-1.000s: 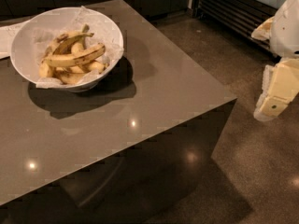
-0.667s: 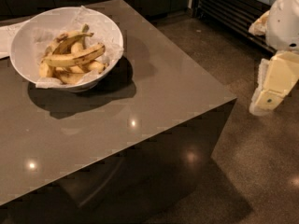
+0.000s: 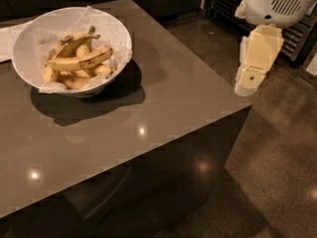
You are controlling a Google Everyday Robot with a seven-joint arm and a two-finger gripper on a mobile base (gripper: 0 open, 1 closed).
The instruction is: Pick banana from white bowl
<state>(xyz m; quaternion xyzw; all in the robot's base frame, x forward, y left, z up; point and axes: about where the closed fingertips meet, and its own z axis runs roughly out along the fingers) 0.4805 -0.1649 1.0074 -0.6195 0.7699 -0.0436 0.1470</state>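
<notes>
The white bowl (image 3: 123, 31) stands at the far left of the dark table, lined with crumpled white paper. The long speckled banana (image 3: 81, 61) lies across the top of several shorter yellow bananas in it, dark tip to the right. My gripper (image 3: 249, 79) hangs at the end of the cream arm, off the table's right edge. It is level with the far right corner, well to the right of the bowl, and holds nothing that I can see.
The dark brown table (image 3: 163, 108) has its right corner near the arm. A white sheet (image 3: 5, 38) lies at the left edge behind the bowl. A dark slatted cabinet (image 3: 299, 38) stands at the back right. Polished floor (image 3: 277, 157) lies to the right.
The arm and gripper have moved left, closer to the table's right edge. The bowl and bananas have not moved.
</notes>
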